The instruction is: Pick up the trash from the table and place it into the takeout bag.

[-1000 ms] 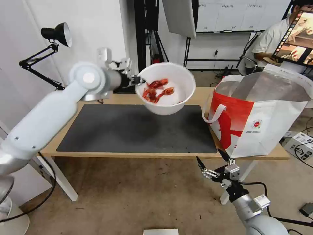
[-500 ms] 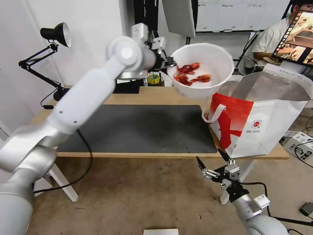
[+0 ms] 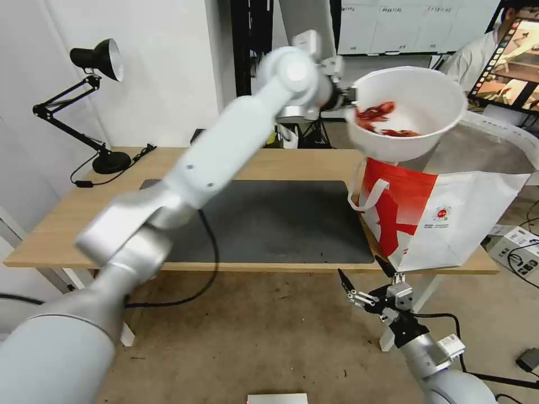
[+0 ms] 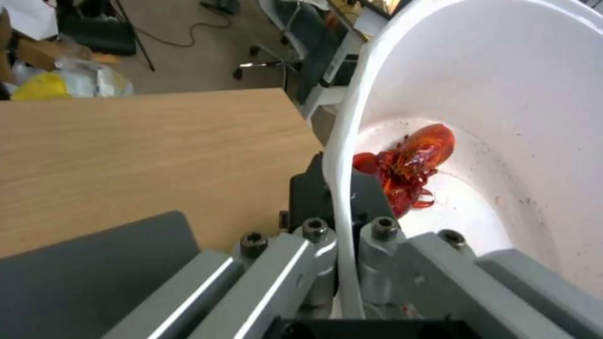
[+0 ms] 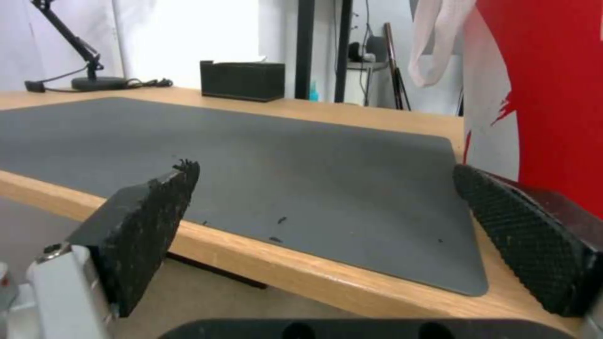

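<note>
White wall [image 3: 168, 67] behind, brown floor [image 3: 252, 336] below; a black desk lamp [image 3: 98, 56] stands at the left.

The bowl [image 3: 412, 115] is plain white, with red crayfish shells [image 4: 408, 162] inside. The takeout bag [image 3: 443, 207] is white with a red-orange splash, a silver foil lining and a small round red logo. The tabletop [image 3: 62, 224] is light wood under a dark grey mat [image 3: 281, 221]. The right gripper [image 3: 368, 278] has black, diamond-textured pads [image 5: 521, 235]. The lamp [image 3: 98, 56] is black.
</note>
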`<state>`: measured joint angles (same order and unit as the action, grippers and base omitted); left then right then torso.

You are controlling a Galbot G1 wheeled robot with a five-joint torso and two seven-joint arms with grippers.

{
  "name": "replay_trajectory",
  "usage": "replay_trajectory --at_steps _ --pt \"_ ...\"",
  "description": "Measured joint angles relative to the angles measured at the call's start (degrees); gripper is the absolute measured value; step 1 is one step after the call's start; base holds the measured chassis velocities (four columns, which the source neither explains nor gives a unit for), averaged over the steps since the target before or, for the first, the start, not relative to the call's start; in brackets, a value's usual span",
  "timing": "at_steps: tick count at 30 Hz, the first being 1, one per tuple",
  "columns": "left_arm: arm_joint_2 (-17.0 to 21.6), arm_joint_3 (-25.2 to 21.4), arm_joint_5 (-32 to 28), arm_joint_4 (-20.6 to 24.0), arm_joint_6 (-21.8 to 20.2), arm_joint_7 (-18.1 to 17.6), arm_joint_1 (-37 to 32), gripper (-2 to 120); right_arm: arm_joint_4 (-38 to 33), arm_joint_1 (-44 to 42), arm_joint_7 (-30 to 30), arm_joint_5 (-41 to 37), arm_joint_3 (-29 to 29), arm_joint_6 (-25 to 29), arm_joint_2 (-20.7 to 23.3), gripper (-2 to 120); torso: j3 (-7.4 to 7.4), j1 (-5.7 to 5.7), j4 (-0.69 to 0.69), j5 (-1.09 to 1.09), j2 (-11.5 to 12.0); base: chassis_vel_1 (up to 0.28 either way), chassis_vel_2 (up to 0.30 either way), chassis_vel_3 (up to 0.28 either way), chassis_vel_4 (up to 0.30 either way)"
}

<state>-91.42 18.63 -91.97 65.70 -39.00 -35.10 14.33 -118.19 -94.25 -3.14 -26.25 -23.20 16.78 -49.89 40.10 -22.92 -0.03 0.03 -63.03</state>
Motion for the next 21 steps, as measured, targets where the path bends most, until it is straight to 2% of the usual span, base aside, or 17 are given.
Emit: replay_trajectory --at_steps 4,6,7,9,10,13,17,21 --pt "-0.5 2.2 3.7 -0.6 4.5 0.3 -0.2 0 0.0 0.0 0.0 0.0 0.0 0.0 0.0 100 0.0 0.0 0.03 -0.01 0.0 0.0 0.0 0.0 0.0" --pt "-0.4 4.5 9.9 -0.6 9.4 2.7 -1.0 0 0.0 0.0 0.0 0.0 0.0 0.0 0.0 100 0.01 0.0 0.05 -0.02 0.0 0.0 0.0 0.0 0.0" --pt "-0.4 4.5 9.9 -0.6 9.4 2.7 -1.0 0 0.0 0.0 0.0 0.0 0.0 0.0 0.0 100 0.01 0.0 0.05 -0.02 0.0 0.0 0.0 0.0 0.0" --pt "-0.3 6.8 15.2 0.0 14.2 4.6 -2.0 0 0.0 0.0 0.0 0.0 0.0 0.0 0.0 100 0.0 0.0 0.03 -0.02 0.0 0.0 0.0 0.0 0.0" --pt "-0.3 6.8 15.2 0.0 14.2 4.6 -2.0 0 0.0 0.0 0.0 0.0 0.0 0.0 0.0 100 0.0 0.0 0.03 -0.02 0.0 0.0 0.0 0.0 0.0" --pt "-0.1 9.6 20.9 0.8 18.8 6.5 -3.4 0 0.0 0.0 0.0 0.0 0.0 0.0 0.0 100 0.0 0.0 0.02 -0.02 0.0 0.0 0.0 0.0 0.0" --pt "1.1 13.0 25.0 3.1 20.7 8.3 -4.0 0 0.0 0.0 0.0 0.0 0.0 0.0 0.0 100 0.0 0.0 0.03 -0.02 0.0 0.0 0.0 0.0 0.0" --pt "2.8 15.8 27.1 5.5 20.9 9.1 -4.2 0 0.0 0.0 0.0 0.0 0.0 0.0 0.0 100 0.0 0.0 0.03 -0.03 0.0 0.0 0.0 0.0 0.0"
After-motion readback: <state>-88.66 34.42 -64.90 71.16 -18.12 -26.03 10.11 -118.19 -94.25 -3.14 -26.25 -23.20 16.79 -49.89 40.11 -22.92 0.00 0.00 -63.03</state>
